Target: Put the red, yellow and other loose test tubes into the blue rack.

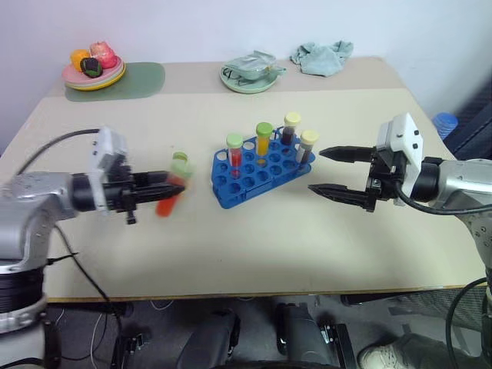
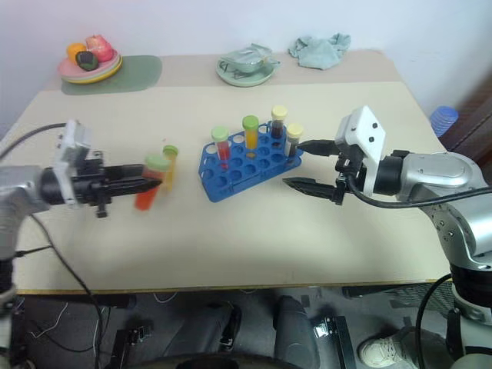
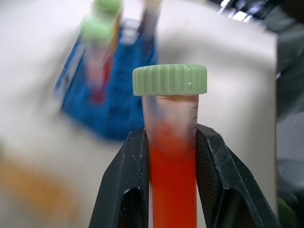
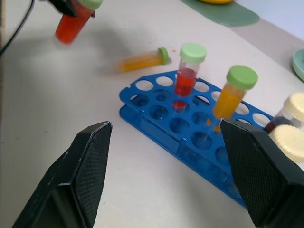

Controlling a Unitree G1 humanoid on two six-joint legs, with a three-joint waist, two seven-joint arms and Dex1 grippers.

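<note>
Over the beige table (image 1: pixel 254 238), left jaws clamp a seemingly red tube (image 3: pixel 173 156); right jaws gape.

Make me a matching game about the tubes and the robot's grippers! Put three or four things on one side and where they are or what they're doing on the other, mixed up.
Things:
1. red tube
2. yellow tube
3. right gripper
4. blue rack

States:
A. lying on the table
B. open, holding nothing
C. holds four standing tubes
D. clamped in the left gripper

Pairs: 1-D, 2-A, 3-B, 4-C
</note>
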